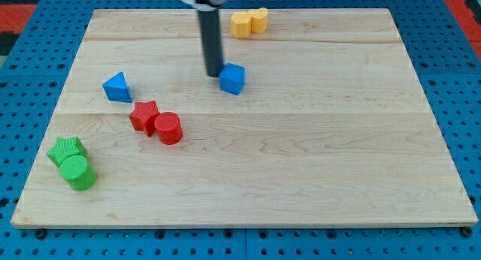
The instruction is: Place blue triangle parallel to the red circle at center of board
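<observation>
My tip [214, 72] rests on the board [301, 162] just left of the blue cube [233, 78], seemingly touching it, and holds nothing (it is a bare rod). The blue triangle [116, 87] sits well to the view's left, above the red star [143, 116], which touches the red circle [168, 128].

Pale wooden board [301, 177] on blue perforated table [37, 34].

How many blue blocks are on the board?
2. The blue triangle sits toward the view's left, above the red star. The blue cube sits near the top middle, just right of my tip. None look hidden.
</observation>
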